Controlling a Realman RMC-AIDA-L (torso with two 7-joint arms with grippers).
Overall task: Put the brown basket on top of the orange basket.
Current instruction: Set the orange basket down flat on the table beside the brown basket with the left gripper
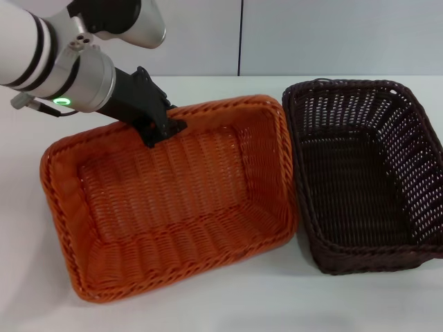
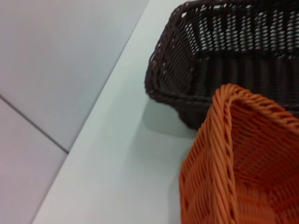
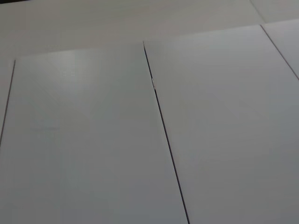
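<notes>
- Orange basket [image 1: 169,207] sits closest to the head camera, tilted up on its far side, with the left gripper [image 1: 165,130] right at its far braided rim. Looks clenched on that rim, though the fingertips are partly hidden behind the weave.
- Brown basket [image 1: 367,173] is on the robot's right, flat on the white table [image 1: 228,304], its near-left edge touching or just beside the orange one. Nothing's holding it.
- My read: the orange basket is getting repositioned first, so set it down flat and square before going for the brown one. A tilted base will make the stack sit crooked.
- Watch the shared edge. Dragging the orange one could shove the brown basket.
- Left wrist view shows an orange corner [image 2: 229,140] lifted near the brown wall [image 2: 173,79].
- Right arm isn't in the head view; its wrist camera only sees plain white panels [image 3: 93,140].
</notes>
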